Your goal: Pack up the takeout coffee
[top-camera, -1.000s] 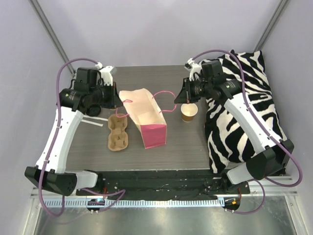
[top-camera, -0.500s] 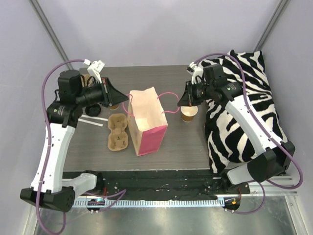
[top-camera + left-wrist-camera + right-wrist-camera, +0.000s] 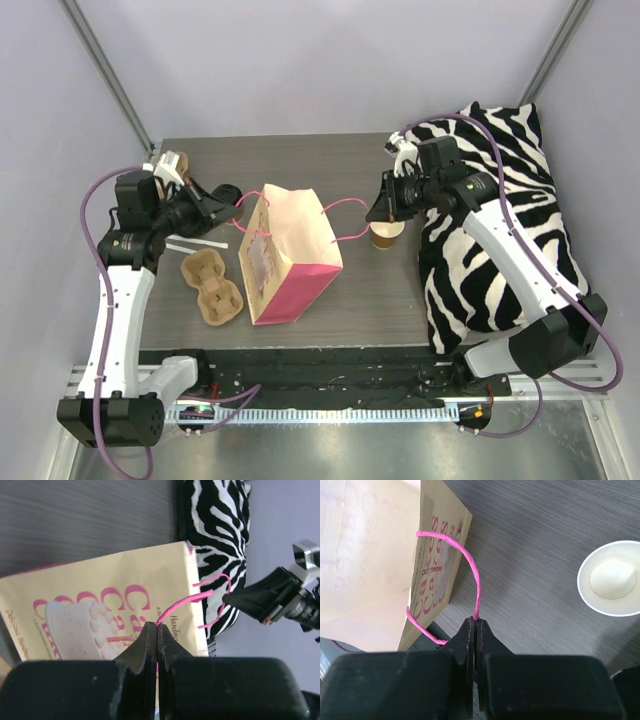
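The left end effector (image 3: 157, 632) and right end effector (image 3: 474, 627), each pinching a handle (image 3: 472, 570), have stretched the bag (image 3: 295, 245) open leftward, seemingly ready for the cup (image 3: 386, 234).

Bag (image 3: 292, 252) lies between cup holder (image 3: 211, 290) and cup (image 3: 386, 234).

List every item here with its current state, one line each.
paper bag: tilted, mouth spread open
left gripper: shut on left handle
right gripper: shut on right handle
coffee cup: upright, lidless, empty, outside the bag
cup carrier: flat on the table, both wells empty
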Controlling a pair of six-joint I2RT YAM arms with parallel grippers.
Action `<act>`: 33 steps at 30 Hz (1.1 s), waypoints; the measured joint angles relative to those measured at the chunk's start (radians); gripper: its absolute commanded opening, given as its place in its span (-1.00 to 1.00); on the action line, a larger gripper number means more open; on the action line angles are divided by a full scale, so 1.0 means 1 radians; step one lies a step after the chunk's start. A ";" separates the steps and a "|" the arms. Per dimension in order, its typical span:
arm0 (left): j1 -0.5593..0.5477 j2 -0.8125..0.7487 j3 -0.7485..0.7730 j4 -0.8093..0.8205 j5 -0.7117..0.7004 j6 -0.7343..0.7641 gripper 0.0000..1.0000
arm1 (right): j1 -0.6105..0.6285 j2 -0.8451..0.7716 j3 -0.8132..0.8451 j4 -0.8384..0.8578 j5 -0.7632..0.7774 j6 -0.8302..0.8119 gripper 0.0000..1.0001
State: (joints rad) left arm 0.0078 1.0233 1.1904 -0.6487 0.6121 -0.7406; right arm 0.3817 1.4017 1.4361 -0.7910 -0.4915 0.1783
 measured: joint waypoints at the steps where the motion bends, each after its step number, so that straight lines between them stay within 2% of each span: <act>1: 0.015 0.000 -0.016 -0.006 -0.002 -0.017 -0.99 | 0.000 -0.003 -0.001 0.000 0.000 0.000 -0.98; 11: 0.055 0.007 -0.122 -0.069 -0.016 -0.060 -1.00 | -0.002 -0.011 -0.038 0.027 -0.049 0.014 -0.98; 21: 0.056 0.076 -0.151 -0.080 -0.013 -0.035 -1.00 | 0.008 0.030 -0.108 0.165 -0.139 0.111 -0.98; 33: 0.045 0.140 -0.193 -0.071 -0.005 -0.006 -1.00 | 0.132 0.128 -0.169 0.368 -0.189 0.248 -0.97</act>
State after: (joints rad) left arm 0.0525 1.1633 0.9974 -0.7193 0.6071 -0.7471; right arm 0.5137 1.5299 1.2671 -0.4232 -0.6807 0.4263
